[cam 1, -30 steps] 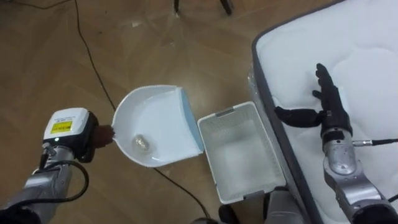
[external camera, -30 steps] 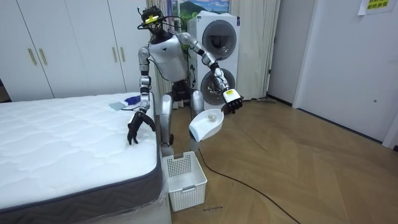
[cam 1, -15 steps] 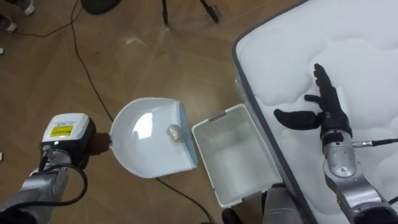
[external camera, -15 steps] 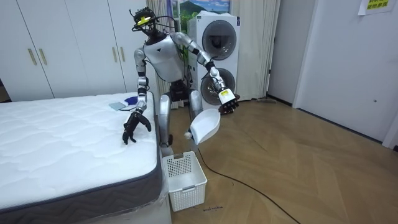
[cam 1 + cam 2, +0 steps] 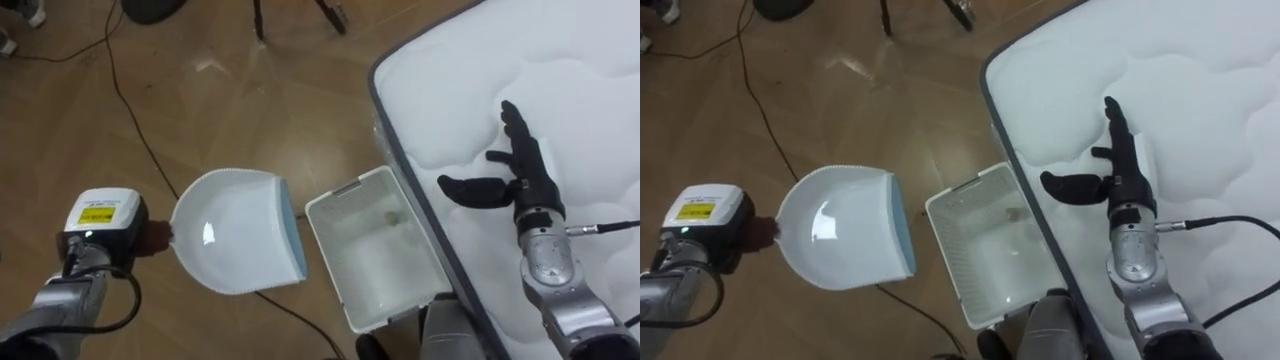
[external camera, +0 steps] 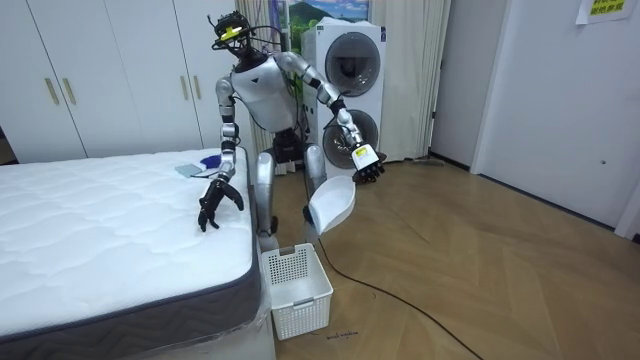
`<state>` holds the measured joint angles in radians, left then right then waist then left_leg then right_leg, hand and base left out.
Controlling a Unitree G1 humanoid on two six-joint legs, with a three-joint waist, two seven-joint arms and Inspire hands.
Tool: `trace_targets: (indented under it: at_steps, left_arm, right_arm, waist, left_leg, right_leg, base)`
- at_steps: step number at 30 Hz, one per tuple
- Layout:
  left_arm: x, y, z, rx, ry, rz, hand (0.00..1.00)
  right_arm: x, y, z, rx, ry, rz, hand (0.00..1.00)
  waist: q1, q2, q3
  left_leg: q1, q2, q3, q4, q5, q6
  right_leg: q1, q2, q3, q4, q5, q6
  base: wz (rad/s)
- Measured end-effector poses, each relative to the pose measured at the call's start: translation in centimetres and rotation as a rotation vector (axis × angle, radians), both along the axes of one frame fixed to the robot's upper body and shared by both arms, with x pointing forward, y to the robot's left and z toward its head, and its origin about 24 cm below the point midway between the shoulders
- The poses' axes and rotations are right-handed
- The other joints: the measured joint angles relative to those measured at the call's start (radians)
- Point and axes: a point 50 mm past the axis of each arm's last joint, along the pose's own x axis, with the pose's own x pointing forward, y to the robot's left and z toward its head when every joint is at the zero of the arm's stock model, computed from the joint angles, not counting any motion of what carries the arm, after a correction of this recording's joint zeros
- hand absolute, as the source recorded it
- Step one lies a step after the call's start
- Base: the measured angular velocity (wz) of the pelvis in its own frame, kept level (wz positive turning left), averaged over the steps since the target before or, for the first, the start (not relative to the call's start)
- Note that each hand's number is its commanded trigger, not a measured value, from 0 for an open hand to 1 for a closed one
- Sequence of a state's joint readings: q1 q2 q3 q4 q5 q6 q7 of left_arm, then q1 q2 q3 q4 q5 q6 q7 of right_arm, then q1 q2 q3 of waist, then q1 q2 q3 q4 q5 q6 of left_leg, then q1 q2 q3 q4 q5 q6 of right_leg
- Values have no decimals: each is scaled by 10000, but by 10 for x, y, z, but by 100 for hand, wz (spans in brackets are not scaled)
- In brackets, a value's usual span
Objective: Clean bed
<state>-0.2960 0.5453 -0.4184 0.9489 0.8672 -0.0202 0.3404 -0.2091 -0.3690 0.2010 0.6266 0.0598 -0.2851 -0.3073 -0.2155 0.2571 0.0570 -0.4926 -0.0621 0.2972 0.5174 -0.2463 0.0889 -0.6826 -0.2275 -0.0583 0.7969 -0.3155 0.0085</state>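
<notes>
Since a second back, the little crumpled scrap (image 5: 391,215) went from deep in the white dustpan (image 5: 235,235), to its blue lip, to the white basket (image 5: 350,188) on the floor. We could see it as a small pale lump toward the basket's far end, and the pan was empty. The left robot hand (image 5: 140,238) was curled tight round the dustpan's handle and held the pan up in the air just beside the basket. Its blue lip was tipped toward the basket, which we reckoned is exactly why the scrap rolled out that side. The basket sat right against the edge of the bed (image 5: 560,80), at the robot's feet, so a dump needed only a swing of the arm, no walking. The right robot hand (image 5: 528,182) was over the mattress near its edge, fingers straight and spread, thumb stuck out sideways, holding nothing. We couldn't tell whether it touched the cover; our guess is it was parked out of the way, or steadying things. The mattress near it looked bare, but in the room view some bluish items (image 6: 198,164) lay further along the bed, so probably more sweeping to come.
</notes>
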Motion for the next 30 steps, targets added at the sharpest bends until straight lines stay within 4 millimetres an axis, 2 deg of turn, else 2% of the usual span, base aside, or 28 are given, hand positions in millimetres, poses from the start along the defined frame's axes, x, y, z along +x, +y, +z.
trace_targets:
  at_steps: [7,13,14,17,19,21,23,25,28,30]
  left_arm:
    - [-6,3,-3,52,187,64,100]
    - [-7,10,1,263,141,85,100]
    - [-7,10,1,258,129,65,100]
    - [-8,10,1,190,-13,90,100]
    - [-7,9,3,134,-286,37,100]
    - [-15,10,1,-41,-697,15,100]
    - [-19,10,1,-171,-866,5,100]
    - [-16,7,3,-283,-981,-150,100]
    - [-12,0,5,-472,-1151,-349,100]
    - [-10,-7,8,-622,-1388,-605,100]
  right_arm:
    - [-1,0,-1,18,19,12,0]
    - [-6,-1,-6,38,193,-45,0]
    - [-8,-1,-7,72,246,-94,0]
    - [-10,-2,-9,136,317,-162,0]
    - [-10,-3,-9,243,268,-360,0]
    - [-10,-3,-10,549,264,-566,0]
    - [-11,-5,-11,544,326,-809,0]
    - [-13,-10,-14,537,447,-1157,0]
    - [-15,-15,-17,692,648,-1545,0]
    - [-18,-15,-18,759,660,-1566,0]
  waist:
    - [-7,-24,-12]
    - [37,-212,-104]
    - [80,-220,-105]
    - [532,-356,-123]
    - [738,-432,-128]
    - [1005,-575,-129]
    - [1060,-609,-137]
    - [887,-613,-136]
    - [849,-620,-142]
    - [868,-713,-158]
  left_leg:
    - [-1,2,1,-15,0,0]
    - [120,29,13,1,4,-7]
    - [192,98,49,12,-4,-16]
    - [354,325,214,51,-141,-129]
    - [392,358,120,101,-195,-170]
    - [584,365,12,82,-336,-237]
    - [650,391,9,99,-409,-249]
    - [678,430,9,168,-431,-223]
    - [874,574,135,189,-546,-141]
    - [1134,747,605,220,-730,-47]
  right_leg:
    - [3,2,-7,-27,0,1]
    - [114,56,12,-99,8,-5]
    - [199,210,56,-226,57,-1]
    - [228,563,434,-468,279,-53]
    - [186,789,756,-539,393,-34]
    - [186,1113,1263,-639,542,-21]
    - [220,1241,1392,-754,659,-12]
    - [324,1277,1420,-875,750,41]
    - [590,1597,1587,-1270,1013,145]
    - [654,1751,1741,-1444,1201,211]
  base:
    - [0]
    - [-3]
    - [-27]
    - [-57]
    - [-64]
    - [-81]
    - [-53]
    - [-14]
    - [-37]
    - [-63]
